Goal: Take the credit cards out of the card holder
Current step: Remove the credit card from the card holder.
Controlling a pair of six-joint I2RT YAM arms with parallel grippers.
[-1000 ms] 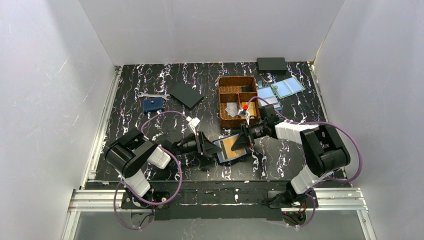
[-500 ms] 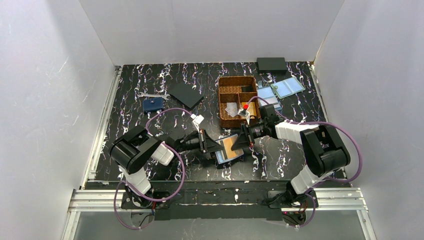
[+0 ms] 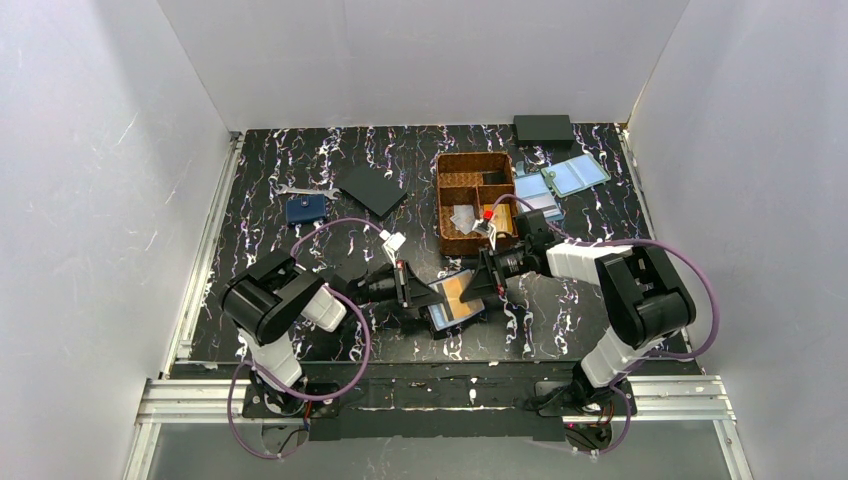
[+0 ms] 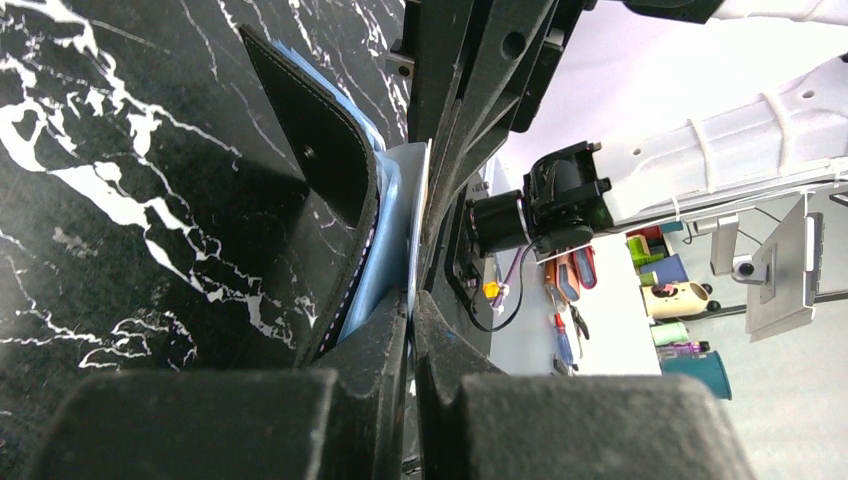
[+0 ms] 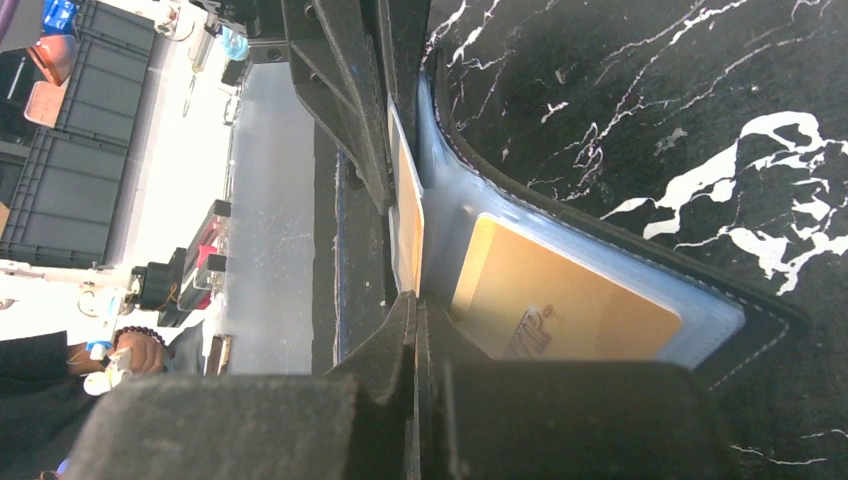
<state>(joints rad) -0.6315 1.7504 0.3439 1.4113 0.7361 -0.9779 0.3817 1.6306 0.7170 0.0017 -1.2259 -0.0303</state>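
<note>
Black white-veined marble tabletop (image 3: 262, 200); plain white walls (image 3: 420, 60) on 3 sides; aluminium rail (image 3: 170, 402) along near edge.

Table (image 3: 280, 230) – black marble-look top with white veins, smooth, slight sheen. Card holder (image 4: 310, 160): matt black leather-like cover with a stitched edge; inner sleeves are clear pale-blue plastic, glossy. Credit card (image 5: 570, 300) in a sleeve — orange-gold plastic, smooth, satin shine. Basket (image 3: 441, 205) brown, woven, rough-looking. Walls (image 3: 100, 200) plain white, matt. Left gripper (image 4: 412, 312) fingers (image 4: 375, 370) matt black plastic.
</note>
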